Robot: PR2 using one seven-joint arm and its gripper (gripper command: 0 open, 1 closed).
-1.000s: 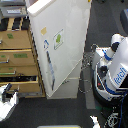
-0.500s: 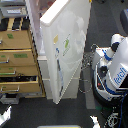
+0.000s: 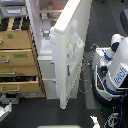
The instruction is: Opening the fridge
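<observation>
The fridge (image 3: pixel 50 55) stands tall and white just beside the tan wooden cabinet (image 3: pixel 20 62), on the cabinet's side toward the exterior view's right. Its large upper door (image 3: pixel 70 50) is swung well out from the body, so that the door's thick edge and inner face turn toward the camera. Behind the door, the upper interior (image 3: pixel 47 12) shows pale shelves with reddish items on them, too blurred to name. On the door's broad face sit a few small papers or stickers (image 3: pixel 74 47) with touches of green and yellow. Below the open compartment, the fridge's lower white fronts (image 3: pixel 47 70) lie flush and closed, next to the cabinet's lower drawers.

The white robot (image 3: pixel 116 70), with blue lettering on its rounded body, stands farther toward the exterior view's right of the fridge, past the open door. Its end effector is hidden by the door and by the low resolution, so I cannot tell whether its fingers are apart, together, or closed on anything.

The fridge's surfaces look smooth, glossy and flat-sided with squared corners. The cabinet is matte wood with green labels and silver handles on its drawer fronts, one lower drawer pulled slightly out. The floor (image 3: pixel 100 15) is dark and dull.
</observation>
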